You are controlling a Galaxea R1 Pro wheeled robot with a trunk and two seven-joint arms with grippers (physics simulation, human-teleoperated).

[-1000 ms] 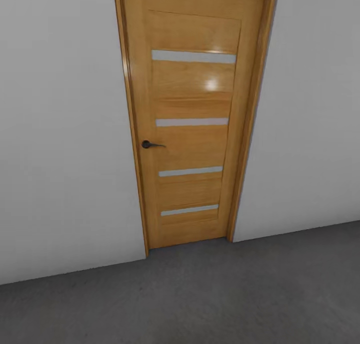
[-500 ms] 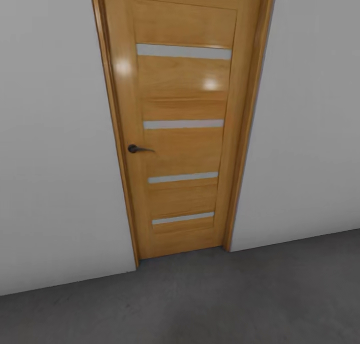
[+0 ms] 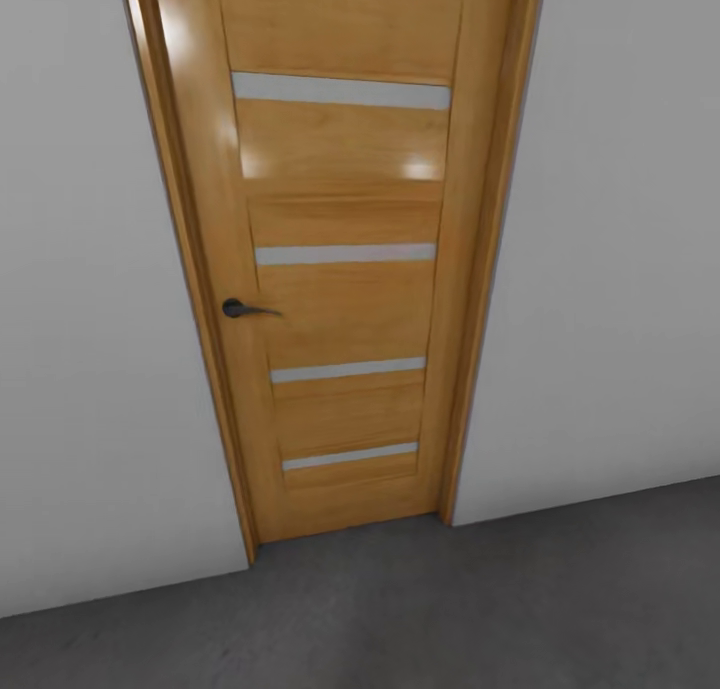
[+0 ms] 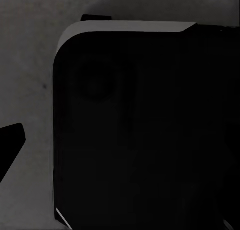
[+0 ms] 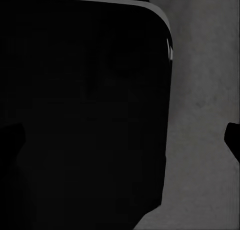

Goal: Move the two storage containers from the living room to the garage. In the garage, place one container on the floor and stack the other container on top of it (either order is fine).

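The two storage containers are out of view. I am in the garage, facing its orange wooden door [image 3: 340, 269], which has four glass slits, is closed, and has a dark handle [image 3: 240, 309] on its left side. Dark grey concrete floor [image 3: 450, 609] lies in front of it. In the left wrist view, my left gripper [image 4: 120, 140] hangs over the floor [image 4: 30, 64] with one dark fingertip [image 4: 10, 140] at the picture's edge. My right gripper [image 5: 122, 140] shows a fingertip [image 5: 232, 137] far out at the edge. Nothing is between either pair of fingers.
Pale grey walls [image 3: 90, 369] flank the door on both sides. The door frame [image 3: 480, 299] runs down to the floor. My own black base [image 4: 140, 130] with a pale rim lies under both wrist cameras [image 5: 85, 104].
The head camera has moved closer to the door, so the door looks larger and its handle sits lower and further left in the picture. No object has moved.
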